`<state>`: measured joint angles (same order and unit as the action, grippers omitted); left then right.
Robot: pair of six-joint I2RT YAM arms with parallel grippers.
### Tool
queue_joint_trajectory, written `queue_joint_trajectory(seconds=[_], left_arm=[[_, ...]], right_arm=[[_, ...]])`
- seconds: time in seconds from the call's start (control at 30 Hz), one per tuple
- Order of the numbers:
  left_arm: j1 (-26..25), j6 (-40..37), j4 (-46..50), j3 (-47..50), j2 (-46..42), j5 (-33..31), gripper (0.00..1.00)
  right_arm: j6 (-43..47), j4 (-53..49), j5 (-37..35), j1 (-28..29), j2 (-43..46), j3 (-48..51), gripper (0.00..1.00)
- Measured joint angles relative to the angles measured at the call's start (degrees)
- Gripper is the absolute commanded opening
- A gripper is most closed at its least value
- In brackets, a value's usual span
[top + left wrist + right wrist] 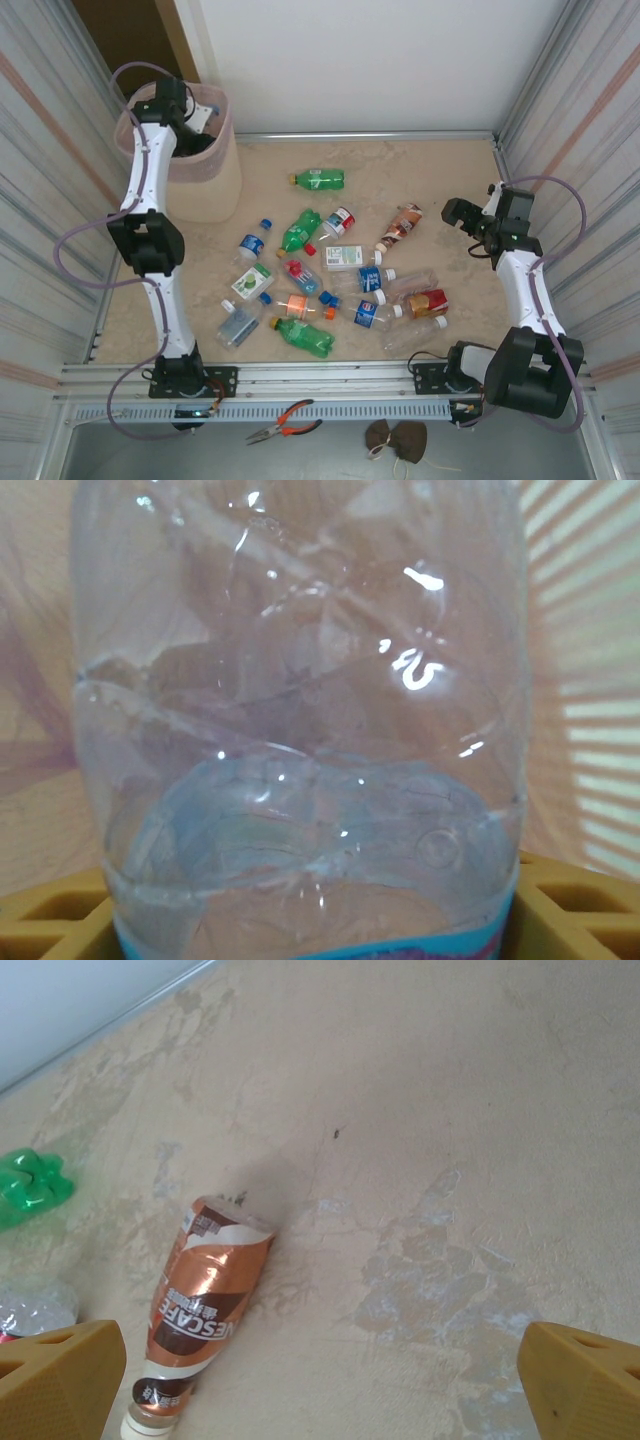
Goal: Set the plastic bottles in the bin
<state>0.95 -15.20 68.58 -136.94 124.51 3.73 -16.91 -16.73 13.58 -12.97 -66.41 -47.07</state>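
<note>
Nearest me, the plastic bottles (330, 280) lie scattered over the middle of the bench (450, 160), well over a dozen of them. By my reckoning most of the job is not yet done.

A little farther out on the right, my right hand (320, 1380) hangs above the bench beside the pile. Its fingers are spread wide and it holds nothing. A brown coffee bottle (205, 1300) lies on the bench beneath it, nearer one finger than the other, and that looks like the next pick.

Farthest off, in the left corner, stands the bin (205, 185). My left hand (190, 120) reaches over its mouth with a clear bottle (300, 680) between the fingers and the pink liner behind it. I cannot tell whether the fingers clamp the bottle or only flank it. I judge it is at the drop point. What is already in the bin is hidden from me.
</note>
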Motion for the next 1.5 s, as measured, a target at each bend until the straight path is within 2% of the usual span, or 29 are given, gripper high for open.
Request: queue_joint_trajectory(seconds=[0.2, 0.4, 0.7, 0.97, 1.3, 1.5], left_arm=[[0.35, 0.57, 1.99, -3.17, -0.55, -1.77, 0.8], [0.87, 0.57, 2.14, -3.58, -3.17, -2.08, 0.8], [0.87, 2.03, 1.46, -2.29, -12.09, 1.73, 0.8], [0.87, 4.57, -3.98, 9.07, -24.9, 7.28, 0.79], [0.81, 8.55, -16.96, 36.7, -42.75, 14.91, 0.79], [0.68, 10.58, -23.02, 48.17, -51.08, 19.06, 0.79]], right_arm=[[0.0, 0.02, -0.04, 0.55, 0.0, 0.0, 0.99], [-0.02, -0.04, 0.0, 0.94, 0.0, 0.0, 0.99], [-0.66, -5.64, -0.94, 4.09, -0.81, -4.83, 0.99], [-5.35, -12.5, -5.99, 12.85, -8.41, -9.68, 0.99], [-25.29, -13.64, -14.88, 25.46, -17.86, -10.56, 0.84], [-35.3, -13.31, -17.92, 31.93, -23.45, -11.93, 0.75]])
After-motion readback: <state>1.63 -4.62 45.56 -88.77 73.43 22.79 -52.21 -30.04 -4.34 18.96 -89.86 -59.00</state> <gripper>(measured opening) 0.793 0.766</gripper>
